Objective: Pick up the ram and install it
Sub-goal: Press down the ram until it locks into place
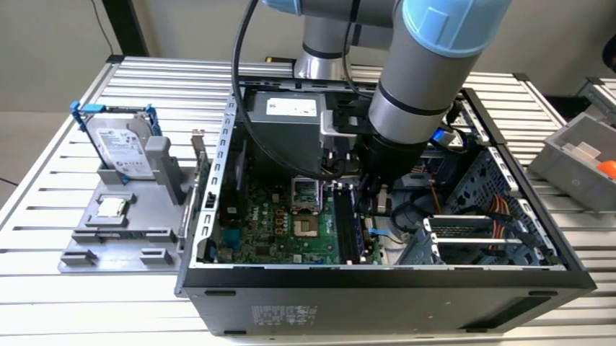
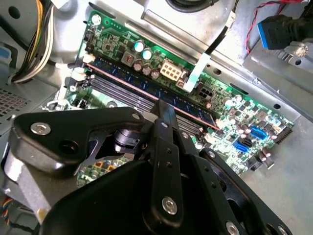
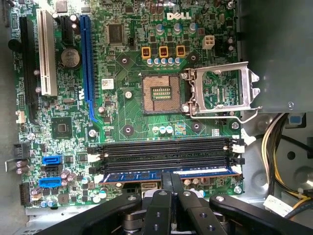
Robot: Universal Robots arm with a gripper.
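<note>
**A:** Starting at the left edge of the table (image 1: 58, 303) in the exterior view: a grey fixture (image 1: 97, 245), with a hard drive (image 1: 120, 148) standing upright at its far end and a small square chip (image 1: 112, 207) lying flat nearer the front.

**B:** Moving right, to the table's middle: an open computer case (image 1: 385, 288), lying on its side, motherboard (image 1: 279, 223) bare inside.

**A:** And reaching down into it from above, the arm (image 1: 423, 86), over the right part of the board.

**B:** Spotted the ram (image 3: 142, 175) (image 2: 142, 83)?

**A:** Yes, in both wrist views. Lying along the memory slot nearest the motherboard's edge, right beside the empty black slots (image 3: 161, 152). Cannot tell whether fully latched.

**B:** And the gripper (image 3: 171, 177) (image 2: 164, 105)?

**A:** Closed. Fingers (image 3: 165, 191) pressed side by side, nothing between them, tips down on the ram's top edge near the middle of its length.

**B:** Last, over at the table's right edge in the exterior view: a grey bin (image 1: 578, 162) with something orange inside.
</note>
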